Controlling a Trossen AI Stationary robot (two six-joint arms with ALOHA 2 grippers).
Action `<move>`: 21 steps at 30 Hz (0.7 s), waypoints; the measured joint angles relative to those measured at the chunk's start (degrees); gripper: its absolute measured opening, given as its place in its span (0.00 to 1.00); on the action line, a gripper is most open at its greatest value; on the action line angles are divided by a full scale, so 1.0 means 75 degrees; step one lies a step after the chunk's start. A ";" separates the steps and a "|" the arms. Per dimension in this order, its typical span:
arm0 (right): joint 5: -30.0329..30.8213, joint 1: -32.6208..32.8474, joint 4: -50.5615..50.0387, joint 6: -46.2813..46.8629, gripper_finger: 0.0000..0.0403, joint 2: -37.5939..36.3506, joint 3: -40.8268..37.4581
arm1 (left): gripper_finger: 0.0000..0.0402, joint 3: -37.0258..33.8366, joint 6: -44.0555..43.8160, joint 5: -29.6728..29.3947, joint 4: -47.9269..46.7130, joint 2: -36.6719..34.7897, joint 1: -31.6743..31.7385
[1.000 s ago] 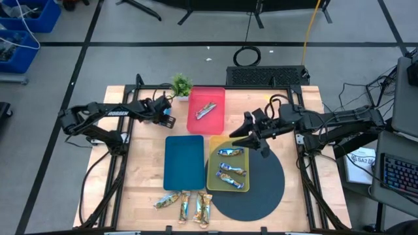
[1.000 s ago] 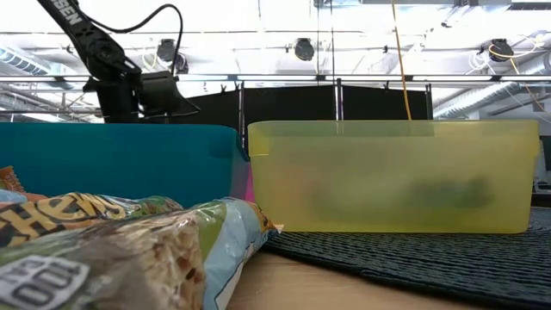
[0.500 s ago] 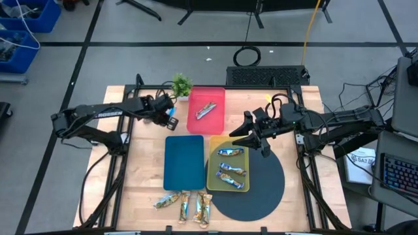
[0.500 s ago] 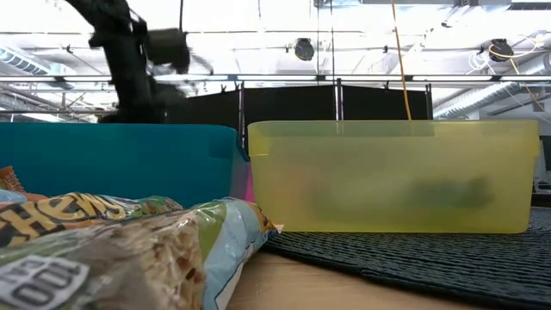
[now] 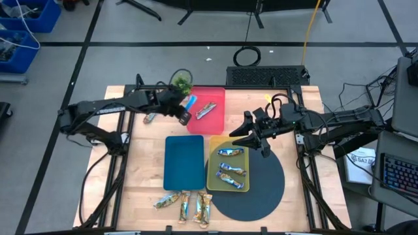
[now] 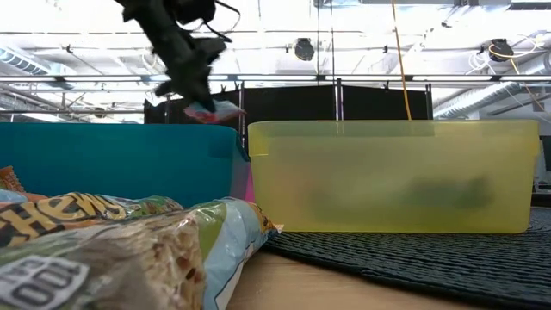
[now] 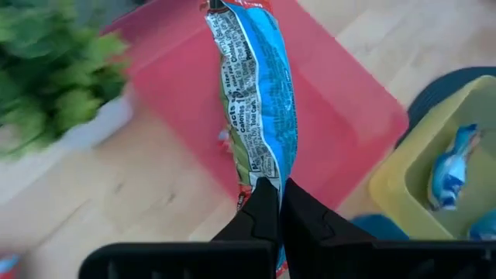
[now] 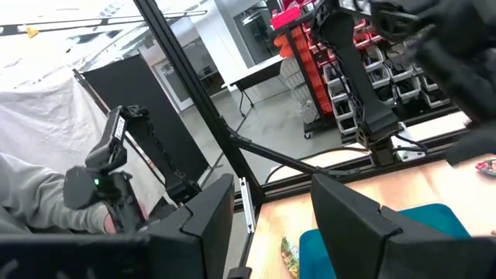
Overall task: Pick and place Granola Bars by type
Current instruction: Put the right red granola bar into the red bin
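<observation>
- Left gripper (image 5: 185,109): fingers pinched tight on one end of a blue-wrapped bar (image 7: 256,108), carried in the air over the red tray's (image 5: 219,98) 9 o'clock edge, just beside the potted plant (image 5: 181,81). In the low view the same bar (image 6: 211,110) hangs above the blue tray's (image 6: 112,164) rim.
- Right gripper (image 5: 251,136): fingers spread apart and empty, hovering at the 12 o'clock end of the yellow tray (image 5: 212,177).
- Hard to make out: the yellow tray's contents show in the low view only as a dark smear through the wall (image 6: 396,172); the label on the carried bar is too blurred to read.
- Cut off: the bars nearest the low camera (image 6: 112,250) run past the frame edge.
- A person's sleeve (image 8: 35,201) shows in the room behind, partly hidden.
- Other bars: one on the red tray (image 5: 206,109), three in the yellow tray (image 5: 230,168), four on the table at 6 o'clock (image 5: 186,203), one by the left arm (image 5: 149,117).
- Change since a second ago: the left gripper has swung from the table at the plant's 8 o'clock side towards the red tray, now with the bar. The right arm has not moved.
</observation>
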 joint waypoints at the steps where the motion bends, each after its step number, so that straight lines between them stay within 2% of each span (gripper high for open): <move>1: -0.0001 0.0000 -0.0003 -0.0003 0.41 0.0001 0.0000 | 0.01 0.0005 0.0082 0.0047 0.0075 0.0205 0.0016; 12: -0.0004 0.0000 -0.0120 -0.0023 0.41 0.0001 0.0000 | 0.01 0.0634 0.0807 0.0614 0.1118 0.2329 0.0024; 21: 0.0001 0.0000 -0.0429 -0.0020 0.41 0.0003 0.0000 | 0.01 0.1350 0.1162 0.0891 0.1200 0.3796 0.0024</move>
